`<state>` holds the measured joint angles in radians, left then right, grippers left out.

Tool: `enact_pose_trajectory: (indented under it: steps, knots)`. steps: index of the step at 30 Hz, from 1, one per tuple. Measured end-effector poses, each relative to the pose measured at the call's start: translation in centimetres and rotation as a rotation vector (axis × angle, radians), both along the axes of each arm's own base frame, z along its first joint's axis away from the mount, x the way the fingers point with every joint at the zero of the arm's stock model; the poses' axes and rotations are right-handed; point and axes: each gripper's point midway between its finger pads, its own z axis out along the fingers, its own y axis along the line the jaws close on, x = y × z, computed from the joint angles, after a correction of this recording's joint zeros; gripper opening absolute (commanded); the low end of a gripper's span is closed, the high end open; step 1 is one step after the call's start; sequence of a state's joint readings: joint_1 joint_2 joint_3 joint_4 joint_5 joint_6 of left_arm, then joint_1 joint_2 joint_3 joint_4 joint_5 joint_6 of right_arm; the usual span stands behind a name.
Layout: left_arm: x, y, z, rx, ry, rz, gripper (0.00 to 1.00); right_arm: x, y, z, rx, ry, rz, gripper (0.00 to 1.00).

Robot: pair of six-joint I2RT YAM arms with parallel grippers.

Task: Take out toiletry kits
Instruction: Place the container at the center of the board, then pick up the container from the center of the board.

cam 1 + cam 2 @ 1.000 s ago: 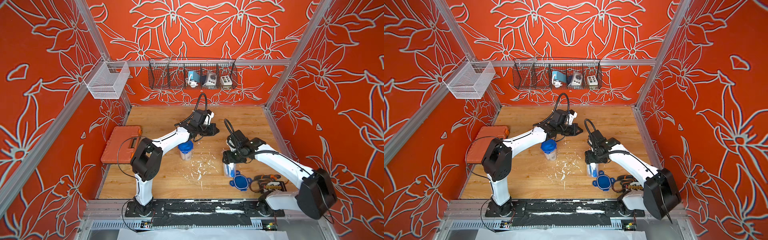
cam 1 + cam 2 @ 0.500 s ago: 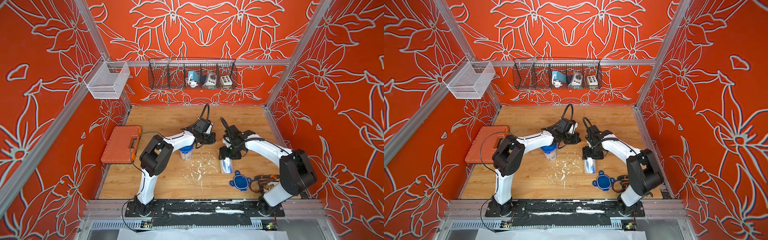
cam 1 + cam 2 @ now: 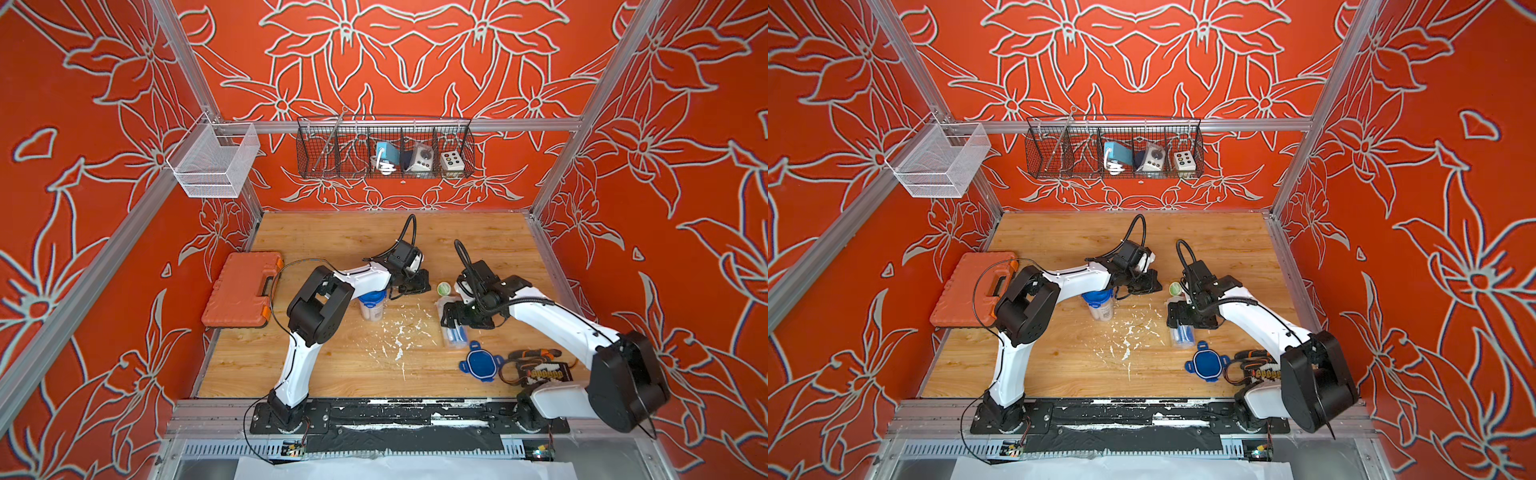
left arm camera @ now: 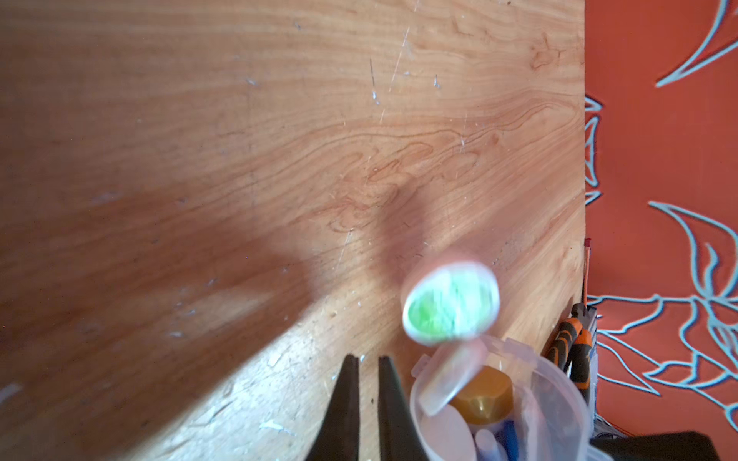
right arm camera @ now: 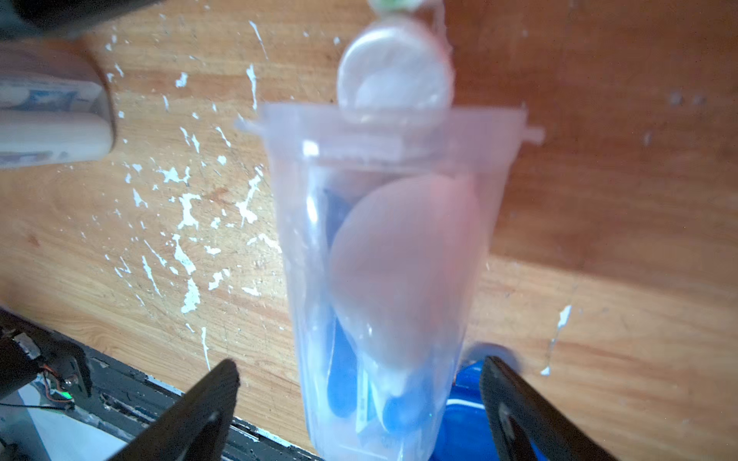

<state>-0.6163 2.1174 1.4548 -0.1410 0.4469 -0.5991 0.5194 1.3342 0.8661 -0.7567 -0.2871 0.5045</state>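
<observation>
Now the clear plastic tub (image 5: 493,179) lies sideways between the right gripper's (image 5: 361,365) wide-spread fingers, white-and-blue toiletry kit pieces (image 5: 399,271) inside: probably light, slick, rolling; pinch one mid-body. Left gripper (image 4: 367,358) nearly closed, empty.

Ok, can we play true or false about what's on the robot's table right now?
1. The orange case is shut. True.
2. Both clear tubs have blue lids on. False: the standing tub does, but the lying tub is open, and its blue lid is on the table.
3. The right gripper is wide open. True.
4. The left gripper holds a toothbrush. False: it is shut and holds nothing.
5. The green-and-white round piece is inside a tub. False: it is out on the table, by the lying tub's mouth.
</observation>
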Motion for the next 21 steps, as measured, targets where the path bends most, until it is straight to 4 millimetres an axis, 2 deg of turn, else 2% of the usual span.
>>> enact_pose_trajectory:
  steps: [3, 6, 10, 16, 21]
  knots:
    - [-0.1, 0.0, -0.1, 0.002, 0.004, 0.000, 0.09, -1.8, 0.4, -0.4, -0.028, -0.014, 0.032, 0.94]
    - [-0.1, 0.0, -0.1, 0.002, 0.005, 0.001, 0.08, -2.5, 0.4, -0.6, -0.070, -0.050, 0.045, 0.90]
    - [-0.1, 0.0, -0.1, 0.001, 0.008, 0.001, 0.08, -2.7, -0.3, -1.5, -0.122, -0.073, 0.032, 0.84]
    - [-0.2, 0.1, -0.5, 0.006, 0.017, -0.001, 0.07, -2.8, 0.2, -2.6, -0.183, -0.089, 0.064, 0.81]
    - [-0.3, 0.1, -0.6, 0.009, 0.021, -0.001, 0.06, -2.5, -0.2, -3.4, -0.227, -0.098, 0.053, 0.70]
